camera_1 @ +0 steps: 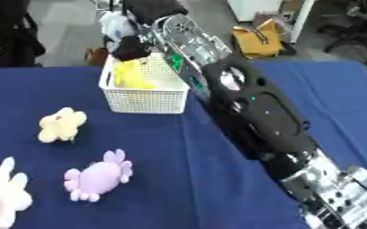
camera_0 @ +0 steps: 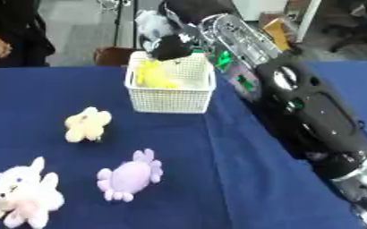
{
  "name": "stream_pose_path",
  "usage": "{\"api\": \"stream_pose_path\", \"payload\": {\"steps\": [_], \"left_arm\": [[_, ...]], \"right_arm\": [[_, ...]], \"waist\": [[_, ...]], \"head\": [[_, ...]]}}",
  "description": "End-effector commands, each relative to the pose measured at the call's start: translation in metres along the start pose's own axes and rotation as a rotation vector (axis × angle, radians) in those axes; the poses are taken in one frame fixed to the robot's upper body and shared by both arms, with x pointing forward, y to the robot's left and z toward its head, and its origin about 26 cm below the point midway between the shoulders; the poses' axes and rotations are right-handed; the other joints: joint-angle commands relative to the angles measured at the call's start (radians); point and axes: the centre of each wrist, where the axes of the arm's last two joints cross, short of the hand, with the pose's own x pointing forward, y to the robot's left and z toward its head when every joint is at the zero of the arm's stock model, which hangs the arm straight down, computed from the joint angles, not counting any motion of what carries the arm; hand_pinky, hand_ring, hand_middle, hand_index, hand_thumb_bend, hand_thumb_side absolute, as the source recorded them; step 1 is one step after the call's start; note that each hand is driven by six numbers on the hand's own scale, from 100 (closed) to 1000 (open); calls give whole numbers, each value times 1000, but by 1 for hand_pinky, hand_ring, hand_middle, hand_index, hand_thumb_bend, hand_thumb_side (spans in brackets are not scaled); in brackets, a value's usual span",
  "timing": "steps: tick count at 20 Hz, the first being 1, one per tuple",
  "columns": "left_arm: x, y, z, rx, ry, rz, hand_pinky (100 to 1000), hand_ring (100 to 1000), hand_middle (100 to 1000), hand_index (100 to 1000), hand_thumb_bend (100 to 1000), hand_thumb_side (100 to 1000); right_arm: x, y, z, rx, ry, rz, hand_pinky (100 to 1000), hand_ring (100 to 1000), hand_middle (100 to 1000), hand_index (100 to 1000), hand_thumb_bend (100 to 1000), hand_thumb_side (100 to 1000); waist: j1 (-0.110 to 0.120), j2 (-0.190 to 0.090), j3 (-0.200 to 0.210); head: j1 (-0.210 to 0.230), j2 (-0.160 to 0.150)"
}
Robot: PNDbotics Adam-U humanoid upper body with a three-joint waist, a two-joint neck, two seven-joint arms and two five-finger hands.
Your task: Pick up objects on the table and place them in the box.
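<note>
Reaching diagonally from the lower right, the right hand hangs over the white basket's far rim; whether its fingers grip anything, I cannot tell. Inside lies a yellow toy. Blue cloth lies open nearer, left of the arm, beside the white plush, purple plush and cream plush.

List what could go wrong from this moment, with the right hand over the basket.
1. The right hand hangs over the white basket's far rim; lowering or pulling back could catch the rim and tip or drag the basket.
2. The extended arm runs along the basket's right side, so a sideways retreat might shove it.
3. Reaching next for the purple toy could brush the pale yellow toy.
</note>
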Motion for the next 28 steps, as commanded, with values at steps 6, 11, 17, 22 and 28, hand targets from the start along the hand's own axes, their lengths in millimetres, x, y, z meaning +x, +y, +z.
{"api": "stream_pose_path", "payload": {"steps": [6, 11, 17, 22, 28], "left_arm": [[5, -5, -7, 11, -36, 41, 724, 828, 785, 781, 100, 590], [5, -6, -7, 9, -35, 45, 724, 829, 785, 781, 100, 591], [5, -6, -7, 7, -35, 47, 725, 829, 785, 781, 100, 591], [5, -7, -7, 4, -35, 50, 725, 829, 785, 781, 100, 590], [5, -7, -7, 2, -37, 52, 725, 829, 785, 781, 100, 590]], "right_arm": [[-9, 14, -21, -90, 96, -15, 689, 572, 337, 466, 270, 735], [-19, 23, -24, -115, 156, -21, 686, 564, 330, 459, 280, 736], [-29, 34, -26, -135, 222, -20, 683, 560, 326, 455, 278, 735], [-35, 36, -26, -156, 253, -12, 682, 558, 324, 452, 280, 737], [-40, 44, -26, -150, 284, -14, 684, 564, 339, 486, 292, 741]], "waist": [[3, -10, 19], [1, -4, 24], [1, 2, 32], [0, 7, 33], [-1, 12, 41]], "head": [[-19, -22], [-22, -29], [-27, -36], [-30, -42], [-35, -46]]}}
